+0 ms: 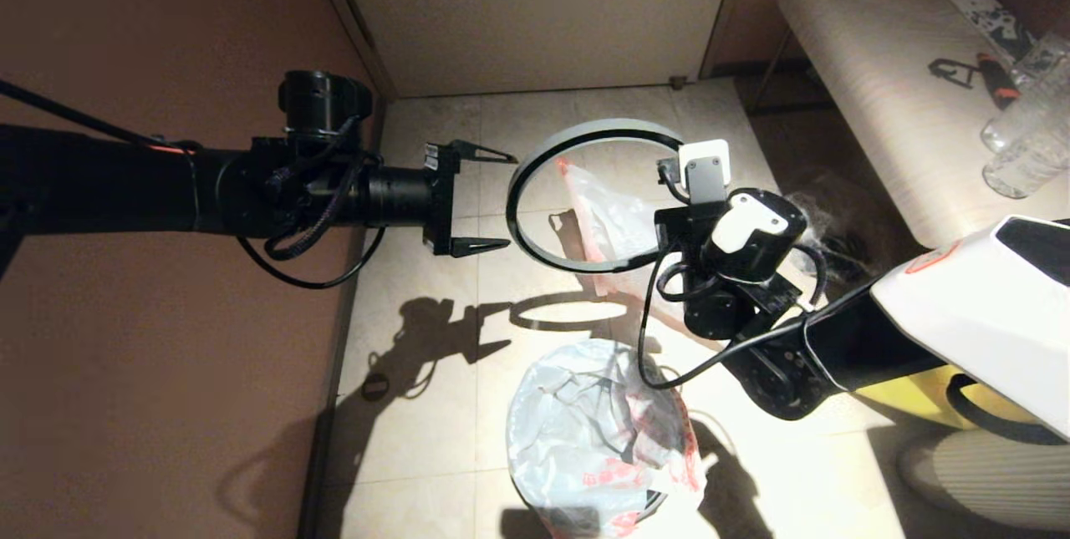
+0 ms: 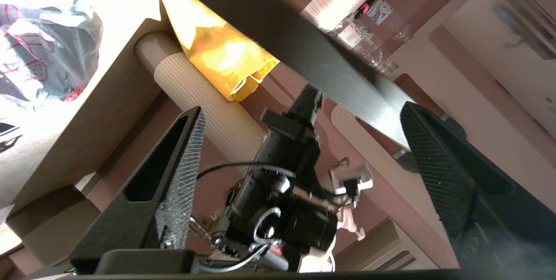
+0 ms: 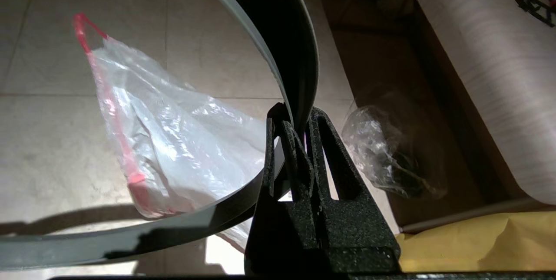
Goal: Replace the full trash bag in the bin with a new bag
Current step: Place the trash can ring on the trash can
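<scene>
Bin [image 1: 535,514] — new bag [image 1: 598,439] inside | right gripper [image 1: 669,226] pinching grey hoop [image 1: 585,138] | left gripper [image 1: 481,200] spread — full trash bag [image 1: 606,217] on floor

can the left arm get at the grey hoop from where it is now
Probably yes. The left gripper is open, level with the grey hoop that the right gripper holds in the air, and nothing lies in the gap between its fingers and the hoop's near edge.
</scene>
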Robot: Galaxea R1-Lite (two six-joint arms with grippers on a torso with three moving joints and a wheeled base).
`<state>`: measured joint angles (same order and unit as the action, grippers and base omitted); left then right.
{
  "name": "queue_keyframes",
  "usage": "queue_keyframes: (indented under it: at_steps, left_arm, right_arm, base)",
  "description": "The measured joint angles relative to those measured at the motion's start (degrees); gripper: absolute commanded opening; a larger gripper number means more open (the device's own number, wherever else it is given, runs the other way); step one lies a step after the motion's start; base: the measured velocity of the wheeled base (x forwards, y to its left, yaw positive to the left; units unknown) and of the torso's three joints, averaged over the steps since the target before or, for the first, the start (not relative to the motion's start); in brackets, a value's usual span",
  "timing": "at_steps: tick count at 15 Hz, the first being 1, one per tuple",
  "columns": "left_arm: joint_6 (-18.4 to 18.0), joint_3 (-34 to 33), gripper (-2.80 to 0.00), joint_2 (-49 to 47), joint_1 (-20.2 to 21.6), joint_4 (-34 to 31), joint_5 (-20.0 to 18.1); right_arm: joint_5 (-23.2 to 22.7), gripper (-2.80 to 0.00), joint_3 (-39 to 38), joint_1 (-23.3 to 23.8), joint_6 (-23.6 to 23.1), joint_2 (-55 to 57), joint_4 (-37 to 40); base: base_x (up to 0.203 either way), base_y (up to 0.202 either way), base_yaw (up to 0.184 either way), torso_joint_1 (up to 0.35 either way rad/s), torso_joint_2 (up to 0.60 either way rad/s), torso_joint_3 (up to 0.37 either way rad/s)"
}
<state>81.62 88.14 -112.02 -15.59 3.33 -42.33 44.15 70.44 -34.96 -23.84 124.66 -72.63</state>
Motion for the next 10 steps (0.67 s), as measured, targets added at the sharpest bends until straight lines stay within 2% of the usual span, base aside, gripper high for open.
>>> queue_keyframes:
  at_steps: [10]
  left_arm:
    - [0.0,0.2,0.0,-1.0,0.2,0.0,0.0]
  right_arm:
    - [-0.1,-2.8,0.1,-1.8,-0.6,1.1,-2.5]
  base:
    - [0.0,0.0,0.0,0.0,0.0,0.0]
